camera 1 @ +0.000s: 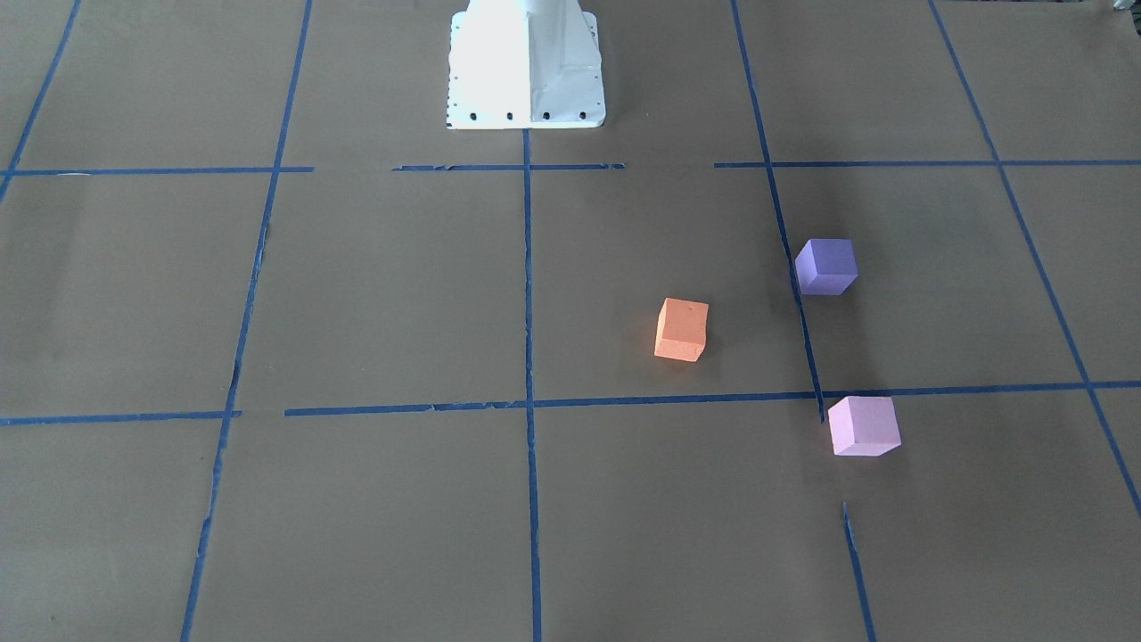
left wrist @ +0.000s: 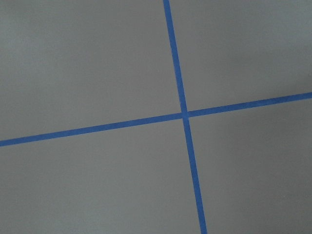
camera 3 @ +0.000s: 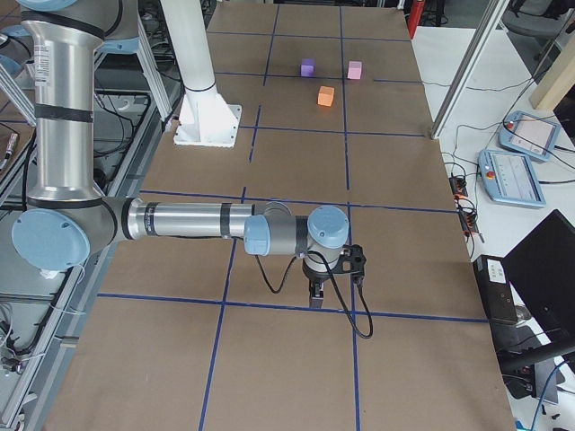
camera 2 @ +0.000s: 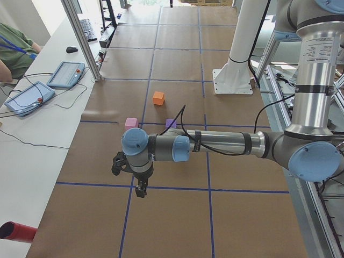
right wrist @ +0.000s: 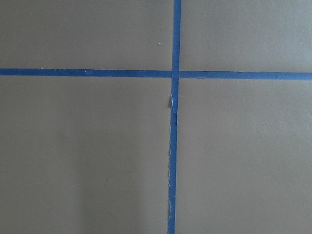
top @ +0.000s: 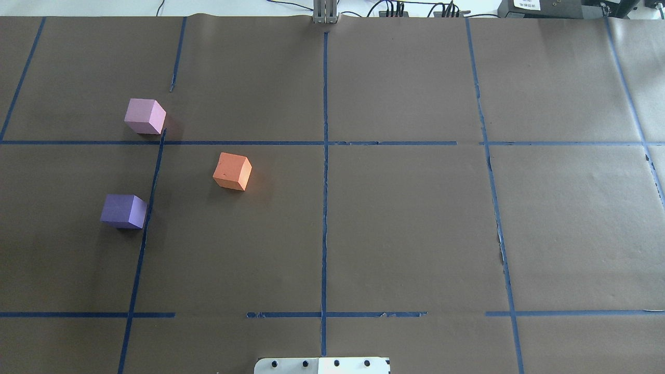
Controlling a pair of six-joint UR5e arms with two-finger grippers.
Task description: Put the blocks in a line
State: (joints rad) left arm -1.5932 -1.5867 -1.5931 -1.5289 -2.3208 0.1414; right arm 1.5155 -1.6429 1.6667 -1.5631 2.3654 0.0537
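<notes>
Our left hand point(camera 2: 141, 189) and right hand point(camera 3: 316, 294): spread we cannot tell; orange block point(top: 232, 171), violet block point(top: 123, 211), pink block point(top: 145, 116) sit apart, overhead left.

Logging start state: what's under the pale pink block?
Brown paper surrounds the pale pink block; a blue tape line ends at its corner. Whether tape runs beneath is hidden.

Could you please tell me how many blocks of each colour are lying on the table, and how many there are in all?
orange block: 1
violet-purple block: 1
pale pink-lilac block: 1
Total: 3 blocks
</notes>
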